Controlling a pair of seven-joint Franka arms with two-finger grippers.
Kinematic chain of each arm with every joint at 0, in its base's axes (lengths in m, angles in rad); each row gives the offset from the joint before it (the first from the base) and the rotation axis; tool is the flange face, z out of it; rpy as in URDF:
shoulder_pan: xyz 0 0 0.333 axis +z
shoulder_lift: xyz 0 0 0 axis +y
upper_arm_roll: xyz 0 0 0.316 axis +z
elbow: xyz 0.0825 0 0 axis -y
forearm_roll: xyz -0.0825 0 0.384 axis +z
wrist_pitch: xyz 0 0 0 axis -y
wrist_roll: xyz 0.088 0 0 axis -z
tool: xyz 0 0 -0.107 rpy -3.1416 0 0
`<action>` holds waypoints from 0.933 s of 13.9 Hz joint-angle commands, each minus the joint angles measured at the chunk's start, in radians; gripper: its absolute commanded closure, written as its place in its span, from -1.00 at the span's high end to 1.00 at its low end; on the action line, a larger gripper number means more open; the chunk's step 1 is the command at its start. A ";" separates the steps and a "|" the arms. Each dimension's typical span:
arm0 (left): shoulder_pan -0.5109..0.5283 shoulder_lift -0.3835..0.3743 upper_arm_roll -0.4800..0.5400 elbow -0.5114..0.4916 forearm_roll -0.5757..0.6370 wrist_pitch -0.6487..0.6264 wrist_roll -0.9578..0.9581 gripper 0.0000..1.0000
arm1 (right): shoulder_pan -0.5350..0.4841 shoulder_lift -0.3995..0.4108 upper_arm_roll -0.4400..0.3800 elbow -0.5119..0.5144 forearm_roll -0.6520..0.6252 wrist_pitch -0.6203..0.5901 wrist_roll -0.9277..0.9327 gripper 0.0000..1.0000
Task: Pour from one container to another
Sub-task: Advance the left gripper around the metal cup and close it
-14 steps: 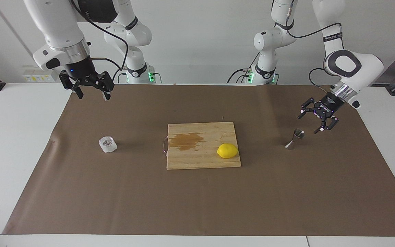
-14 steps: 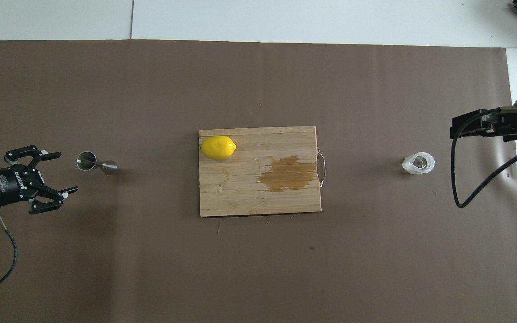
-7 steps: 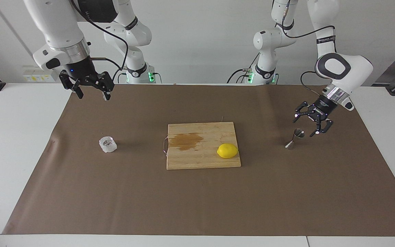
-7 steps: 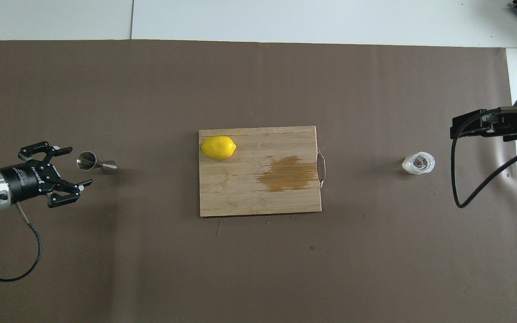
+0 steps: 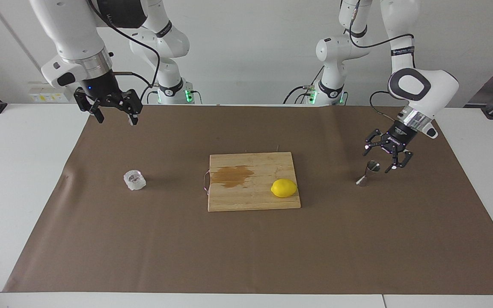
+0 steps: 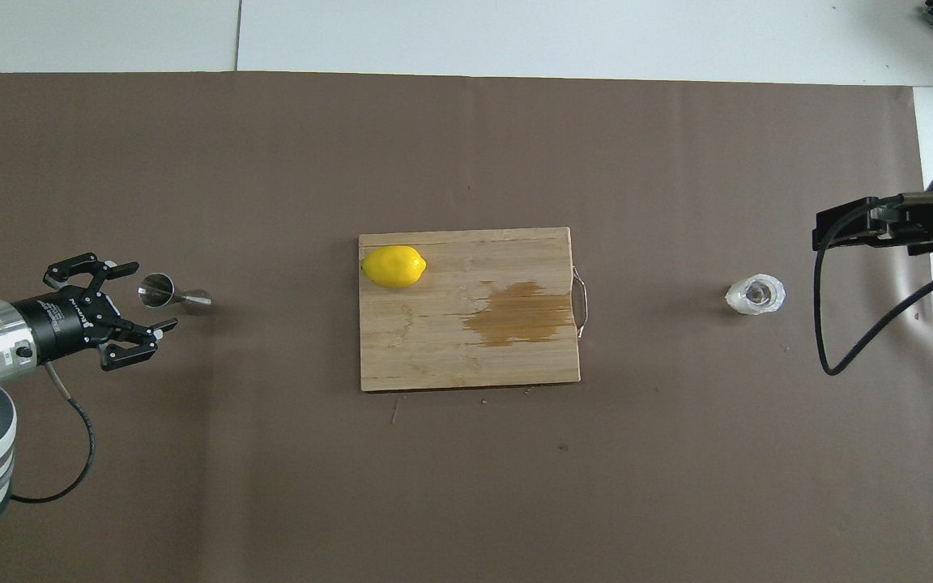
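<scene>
The clear faceted glass cup [image 5: 134,179] [image 6: 756,295] stands on the brown mat toward the right arm's end. The small silver jigger [image 5: 368,173] [image 6: 176,296] stands toward the left arm's end. My left gripper [image 5: 380,158] [image 6: 151,294] is open, tilted down just above the jigger's top; no contact shows, and from overhead its fingertips straddle the rim. My right gripper [image 5: 117,120] [image 6: 824,231] waits open and empty, raised over the mat's edge by the robots, well clear of the glass cup.
A wooden cutting board [image 5: 250,199] [image 6: 434,356] lies mid-table between the two containers, with a wet brown stain [image 5: 231,175] and a yellow lemon [image 5: 283,188] [image 6: 393,266] on it. The brown mat [image 5: 246,256] covers most of the white table.
My left gripper has moved in toward the jigger from the left arm's end of the table, still open. The right arm, the glass cup and the jigger have stayed put.
</scene>
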 commanded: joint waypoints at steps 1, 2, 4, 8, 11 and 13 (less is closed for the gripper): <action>-0.026 -0.003 0.007 -0.021 -0.022 0.047 -0.014 1.00 | -0.008 -0.023 0.001 -0.024 0.022 -0.004 -0.025 1.00; -0.026 -0.001 0.007 -0.021 -0.022 0.051 -0.014 1.00 | -0.008 -0.023 0.000 -0.024 0.022 -0.004 -0.025 1.00; -0.029 0.005 0.007 -0.023 -0.022 0.068 -0.014 1.00 | -0.008 -0.023 0.001 -0.024 0.022 -0.004 -0.025 1.00; -0.038 0.008 0.007 -0.032 -0.022 0.087 -0.014 1.00 | -0.008 -0.023 0.000 -0.024 0.022 -0.004 -0.025 1.00; -0.050 0.008 0.007 -0.033 -0.024 0.090 -0.016 1.00 | -0.008 -0.023 0.000 -0.024 0.022 -0.004 -0.025 1.00; -0.052 0.008 0.007 -0.035 -0.024 0.102 -0.019 1.00 | -0.008 -0.023 0.000 -0.024 0.022 -0.004 -0.025 1.00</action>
